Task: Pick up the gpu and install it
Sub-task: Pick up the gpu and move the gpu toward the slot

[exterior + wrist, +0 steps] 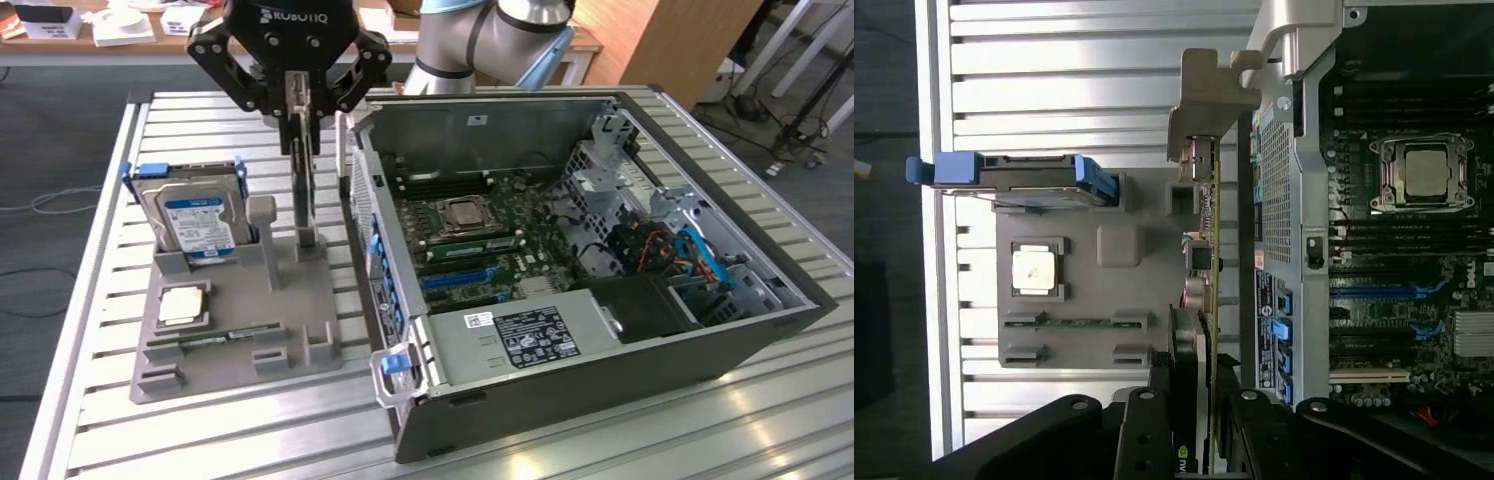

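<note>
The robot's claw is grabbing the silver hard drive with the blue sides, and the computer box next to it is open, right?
Not quite. The gripper is closed on the gpu, the thin dark card standing on edge. The hard drive stands apart in the gray holder, untouched. The exterior view shows this. The computer case beside it is open, as you said.

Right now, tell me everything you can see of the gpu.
The gpu is a thin dark card with a silver metal bracket at one end, standing upright on its edge in the grey holder beside the open computer case. The claw clamps its upper edge.
</note>
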You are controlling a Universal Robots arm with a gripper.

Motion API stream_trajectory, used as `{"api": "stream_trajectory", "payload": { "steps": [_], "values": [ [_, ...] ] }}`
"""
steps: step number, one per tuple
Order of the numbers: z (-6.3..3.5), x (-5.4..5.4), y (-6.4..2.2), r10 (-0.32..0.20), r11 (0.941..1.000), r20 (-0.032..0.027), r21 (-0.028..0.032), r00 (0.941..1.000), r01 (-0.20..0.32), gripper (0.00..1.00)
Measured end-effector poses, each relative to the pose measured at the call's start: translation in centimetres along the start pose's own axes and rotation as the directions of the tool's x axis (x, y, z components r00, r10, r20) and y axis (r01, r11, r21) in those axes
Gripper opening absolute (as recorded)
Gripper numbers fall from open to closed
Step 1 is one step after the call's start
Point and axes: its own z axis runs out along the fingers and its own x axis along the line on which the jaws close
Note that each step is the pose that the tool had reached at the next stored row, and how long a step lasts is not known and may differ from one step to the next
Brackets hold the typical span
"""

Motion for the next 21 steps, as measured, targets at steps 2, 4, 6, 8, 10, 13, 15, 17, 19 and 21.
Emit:
{"api": "stream_trajectory", "payload": {
  "steps": [2, 4, 6, 8, 10, 13, 15, 17, 19, 21],
  "values": [
    [-0.02, 0.0, 0.0, 0.0, 1.0, -0.0002, 0.0002, 1.0, 0.0, 0.27],
    [-0.02, -0.2, 0.01, 0.0, 1.0, -0.0001, 0.0001, 1.0, 0.0, 0.27],
    [-0.02, -0.5, 0.02, 0.0, 1.0, -0.0001, 0.0001, 1.0, 0.0, 0.27],
    [-0.03, -0.8, 0.04, 0.0, 1.0, -0.0001, 0.0, 1.0, 0.0, 0.27],
    [-0.04, -1.2, 0.05, 0.0, 1.0, 0.0, -0.0002, 1.0, 0.0, 0.27],
    [-0.07, -2.0, 0.08, 0.0, 1.0, -0.0001, -0.0006, 1.0, 0.0, 0.27],
    [-0.08, -2.5, 0.1, 0.0, 1.0, -0.0001, -0.0009, 1.0, 0.0, 0.27],
    [-0.1, -3.1, 0.13, 0.0, 1.0, -0.0001, -0.0014, 1.0, 0.0, 0.27],
    [-0.12, -3.8, 0.16, 0.0, 1.0, -0.0001, -0.0018, 1.0, 0.0, 0.27],
    [-0.15, -4.6, 0.19, 0.0, 1.0, -0.0002, -0.0023, 1.0, 0.0, 0.27]
  ]
}}
